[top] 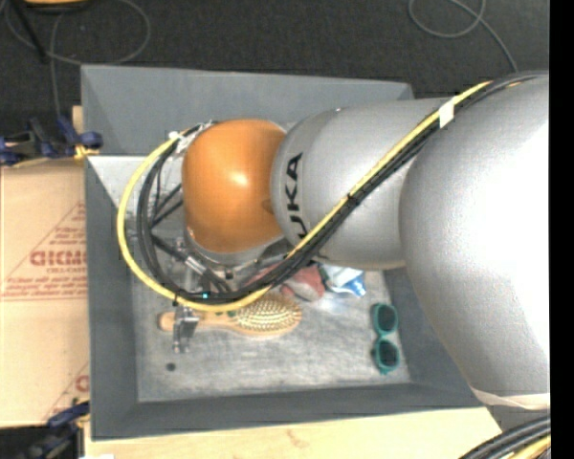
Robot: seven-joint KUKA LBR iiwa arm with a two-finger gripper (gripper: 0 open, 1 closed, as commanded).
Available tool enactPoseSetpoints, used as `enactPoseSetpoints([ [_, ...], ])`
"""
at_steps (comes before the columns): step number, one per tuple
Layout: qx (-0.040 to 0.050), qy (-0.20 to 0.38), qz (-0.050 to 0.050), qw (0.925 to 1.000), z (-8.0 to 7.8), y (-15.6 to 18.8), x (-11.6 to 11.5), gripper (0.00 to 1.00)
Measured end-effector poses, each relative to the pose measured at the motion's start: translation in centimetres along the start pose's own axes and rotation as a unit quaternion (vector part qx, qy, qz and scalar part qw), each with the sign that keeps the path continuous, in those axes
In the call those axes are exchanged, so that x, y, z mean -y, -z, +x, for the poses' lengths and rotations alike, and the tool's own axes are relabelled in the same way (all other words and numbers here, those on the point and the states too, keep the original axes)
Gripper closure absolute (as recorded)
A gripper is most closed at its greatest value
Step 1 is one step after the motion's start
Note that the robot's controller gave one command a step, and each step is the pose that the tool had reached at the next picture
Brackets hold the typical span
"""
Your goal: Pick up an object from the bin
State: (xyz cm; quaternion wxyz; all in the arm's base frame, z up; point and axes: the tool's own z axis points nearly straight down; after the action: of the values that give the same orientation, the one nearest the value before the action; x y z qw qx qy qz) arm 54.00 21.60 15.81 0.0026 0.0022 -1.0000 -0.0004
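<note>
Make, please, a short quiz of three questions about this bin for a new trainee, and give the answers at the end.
1. True or false: in the grey metal bin, the teal plastic sunglasses lie to the right of the wooden oval hairbrush.
2. Which thing lies nearest to the gripper?
A) the wooden oval hairbrush
B) the teal plastic sunglasses
C) the blue and white crumpled wrapper
3. Fill in the missing word: the silver arm reaches into the bin from the view's ____ side.

Key: 1 true; 2 A; 3 right.
</note>
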Motion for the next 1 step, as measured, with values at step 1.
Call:
enactPoseSetpoints([
  [1, 0.0039, -0.002, -0.001, 1.0000, -0.23, 0.44, 0.08, 0.00],
])
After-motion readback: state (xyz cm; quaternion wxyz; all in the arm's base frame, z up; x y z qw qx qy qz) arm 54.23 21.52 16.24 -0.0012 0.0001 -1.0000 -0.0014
